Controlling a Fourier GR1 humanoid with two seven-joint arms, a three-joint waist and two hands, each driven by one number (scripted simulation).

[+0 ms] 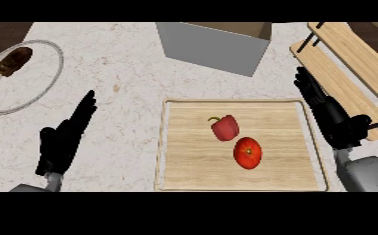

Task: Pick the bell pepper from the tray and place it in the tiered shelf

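A red bell pepper with a green stem lies on the wooden tray, just left of the tray's middle. Beside it, lower right, sits a red tomato. The tiered shelf of light wood with black posts stands at the upper right. My right hand is open, fingers straight, over the tray's right rim and beside the shelf, apart from the pepper. Left of the tray, my left hand rests open on the counter, fingers pointing up.
A grey box with an open top stands behind the tray. A round plate with a brown food item sits at the far left. Marbled counter lies between the plate and the tray.
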